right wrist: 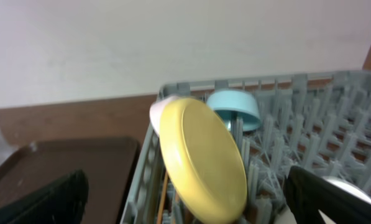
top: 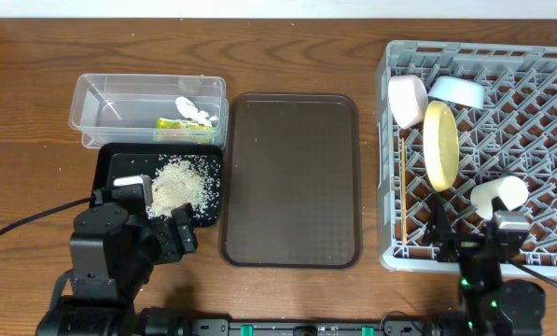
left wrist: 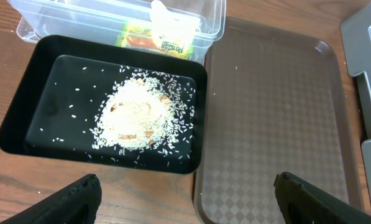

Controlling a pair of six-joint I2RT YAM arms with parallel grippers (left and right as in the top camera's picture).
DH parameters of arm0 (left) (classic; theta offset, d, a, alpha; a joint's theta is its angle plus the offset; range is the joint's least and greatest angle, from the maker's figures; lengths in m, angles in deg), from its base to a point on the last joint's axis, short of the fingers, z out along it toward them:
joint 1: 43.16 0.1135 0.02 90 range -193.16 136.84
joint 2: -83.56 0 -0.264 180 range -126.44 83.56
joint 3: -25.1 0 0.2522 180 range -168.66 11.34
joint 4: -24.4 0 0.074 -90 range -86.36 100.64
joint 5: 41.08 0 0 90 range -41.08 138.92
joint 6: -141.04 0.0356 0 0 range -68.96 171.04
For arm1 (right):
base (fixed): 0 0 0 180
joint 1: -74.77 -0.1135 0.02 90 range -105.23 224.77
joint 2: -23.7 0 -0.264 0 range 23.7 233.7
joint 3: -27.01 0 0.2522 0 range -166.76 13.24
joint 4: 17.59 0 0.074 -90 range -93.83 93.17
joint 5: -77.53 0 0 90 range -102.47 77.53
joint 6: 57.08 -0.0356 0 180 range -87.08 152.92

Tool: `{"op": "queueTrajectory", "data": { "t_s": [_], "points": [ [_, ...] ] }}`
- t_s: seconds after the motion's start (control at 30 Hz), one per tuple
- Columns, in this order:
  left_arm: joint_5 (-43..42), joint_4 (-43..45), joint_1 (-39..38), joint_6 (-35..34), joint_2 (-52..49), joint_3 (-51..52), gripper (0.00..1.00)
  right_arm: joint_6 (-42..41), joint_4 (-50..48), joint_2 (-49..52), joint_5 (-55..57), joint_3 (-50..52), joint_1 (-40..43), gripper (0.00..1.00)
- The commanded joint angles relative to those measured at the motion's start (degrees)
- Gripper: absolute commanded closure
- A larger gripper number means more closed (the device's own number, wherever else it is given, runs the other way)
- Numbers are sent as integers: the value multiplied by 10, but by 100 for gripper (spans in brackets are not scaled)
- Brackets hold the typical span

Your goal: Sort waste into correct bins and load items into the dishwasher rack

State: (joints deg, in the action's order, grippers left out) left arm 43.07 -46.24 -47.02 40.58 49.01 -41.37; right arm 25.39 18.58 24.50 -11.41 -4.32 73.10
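Loose rice grains lie heaped in the black tray. The clear tub behind it holds the green-and-yellow wrapper and white tissue. In the grey rack stand the yellow plate, blue bowl, pinkish bowl, pale cup and chopsticks. My left gripper hangs open over the black tray's near edge. My right gripper is open at the rack's front, holding nothing.
A large dark brown serving tray lies between the black tray and the rack, nothing on it. The wooden table runs to a pale wall behind the rack. A black cable trails off at the left.
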Motion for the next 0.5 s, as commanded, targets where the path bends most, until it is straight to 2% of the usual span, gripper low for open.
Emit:
{"op": "queueTrajectory", "data": {
  "t_s": [0.0, 0.2, 0.33, 0.47],
  "points": [
    [-2, 0, 2, 3, 2, 4, 8, 10, -55, -5, 2, 57, 1, 1],
    [-2, 0, 2, 3, 1, 4, 8, 10, -233, -5, 1, 171, 1, 1],
    [-2, 0, 2, 3, 1, 4, 8, 20, -182, -5, 17, 172, 1, 1],
    [-2, 0, 2, 3, 1, 4, 8, 20, -184, -5, 15, 172, 1, 1]
  ]
}}
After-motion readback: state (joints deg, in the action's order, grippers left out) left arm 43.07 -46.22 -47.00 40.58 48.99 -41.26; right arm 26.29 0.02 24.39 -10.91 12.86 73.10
